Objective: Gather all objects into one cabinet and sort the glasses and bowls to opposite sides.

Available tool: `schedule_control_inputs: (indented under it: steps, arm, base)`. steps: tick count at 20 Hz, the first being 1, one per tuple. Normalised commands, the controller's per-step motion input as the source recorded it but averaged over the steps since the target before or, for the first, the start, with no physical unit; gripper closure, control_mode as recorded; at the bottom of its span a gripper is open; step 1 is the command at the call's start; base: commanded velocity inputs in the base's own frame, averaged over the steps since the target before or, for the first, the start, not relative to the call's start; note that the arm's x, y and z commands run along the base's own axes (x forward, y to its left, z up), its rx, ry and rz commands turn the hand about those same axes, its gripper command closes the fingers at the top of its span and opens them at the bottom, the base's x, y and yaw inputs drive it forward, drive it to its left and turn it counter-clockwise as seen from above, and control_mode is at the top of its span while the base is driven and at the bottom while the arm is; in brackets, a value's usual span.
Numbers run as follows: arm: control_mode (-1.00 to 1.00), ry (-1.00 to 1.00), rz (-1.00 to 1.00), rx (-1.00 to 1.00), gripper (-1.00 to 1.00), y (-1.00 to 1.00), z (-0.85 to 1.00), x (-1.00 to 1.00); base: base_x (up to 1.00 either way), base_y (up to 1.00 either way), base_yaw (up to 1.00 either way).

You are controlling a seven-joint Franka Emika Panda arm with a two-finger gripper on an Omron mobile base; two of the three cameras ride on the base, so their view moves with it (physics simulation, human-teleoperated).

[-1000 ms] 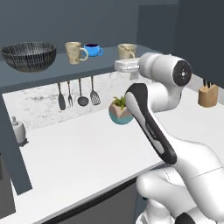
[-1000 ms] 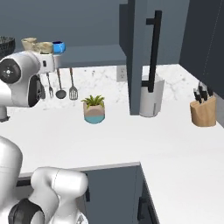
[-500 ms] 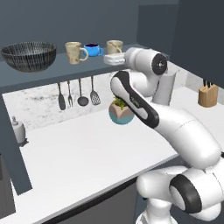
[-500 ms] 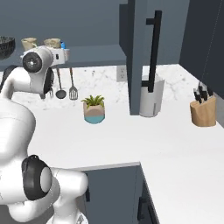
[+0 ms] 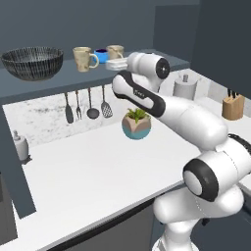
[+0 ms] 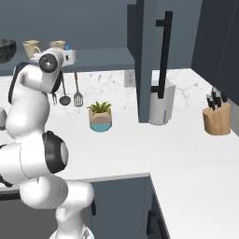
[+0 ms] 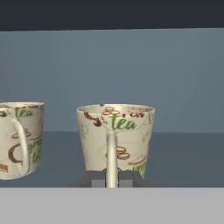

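My gripper is shut on the loop handle of a cream mug printed with "tea". That mug stands upright at the cabinet shelf, just right of the small blue cup, with the gripper at its near side. The other cream mug stands left of the cup, and shows at the left of the hand view. The wide dark ribbed bowl sits at the shelf's left end. From the right base view, both mugs stand behind my hand.
The cabinet door with its black bar handle hangs open to the right. On the counter below are a potted plant, hanging utensils, a grey canister, a knife block and a small dispenser.
The arm has moved forward with the mug in its grip, from in front of the shelf in towards it, close to the blue cup. The other things have stayed put.
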Motion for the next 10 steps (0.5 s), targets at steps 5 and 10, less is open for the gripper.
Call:
schedule_control_inputs:
  steps: [5, 10]
  arm:
    - [-1.0, 0.0, 0.07, 0.0, 1.0, 0.05, -0.08, 0.67]
    - [-1.0, 0.0, 0.04, 0.0, 1.0, 0.07, -0.01, 0.52]
  base:
    - [0.0, 0.0, 0.0]
    - [0.0, 0.0, 0.0]
